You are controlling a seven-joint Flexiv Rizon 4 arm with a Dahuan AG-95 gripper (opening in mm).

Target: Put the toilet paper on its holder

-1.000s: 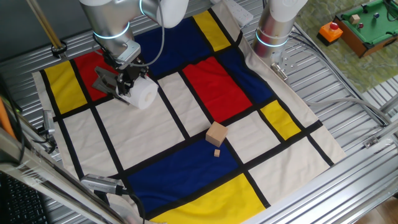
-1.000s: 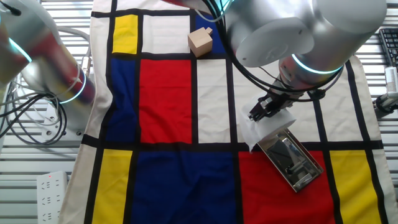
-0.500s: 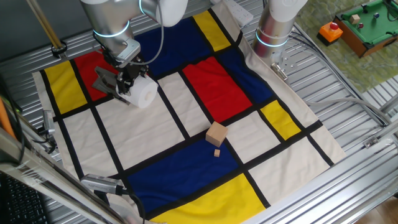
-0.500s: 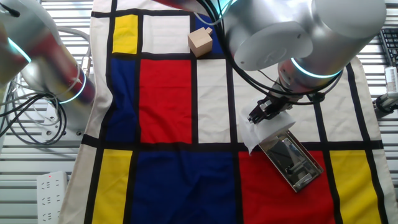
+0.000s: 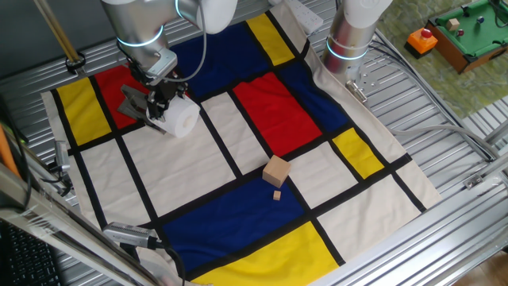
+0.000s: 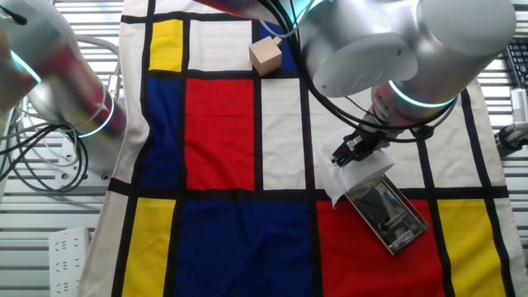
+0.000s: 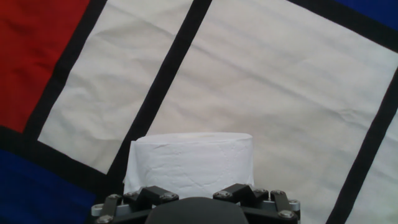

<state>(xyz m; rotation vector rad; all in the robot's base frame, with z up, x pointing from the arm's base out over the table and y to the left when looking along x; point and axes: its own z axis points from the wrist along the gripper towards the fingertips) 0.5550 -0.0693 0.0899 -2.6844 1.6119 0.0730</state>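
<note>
The toilet paper (image 5: 182, 118) is a white roll held in my gripper (image 5: 164, 106) over the cloth at the far left. In the hand view the toilet paper (image 7: 190, 160) fills the space between my fingers, whose tips are hidden behind it. The holder (image 5: 131, 101) is a grey metal bracket lying right beside the roll. In the other fixed view the holder (image 6: 386, 211) lies on a red patch, and the toilet paper (image 6: 356, 170) sits at its upper end under my gripper (image 6: 351, 150). I cannot tell whether the bar is inside the roll's core.
A tan wooden block (image 5: 276, 170) with a small piece (image 5: 277, 195) beside it lies mid-cloth; the block also shows in the other fixed view (image 6: 266, 55). A second arm's base (image 5: 349, 36) stands at the cloth's far edge. Metal slats surround the coloured cloth (image 5: 238, 151).
My gripper with the roll has shifted very slightly, staying at the holder. Nothing else has moved.
</note>
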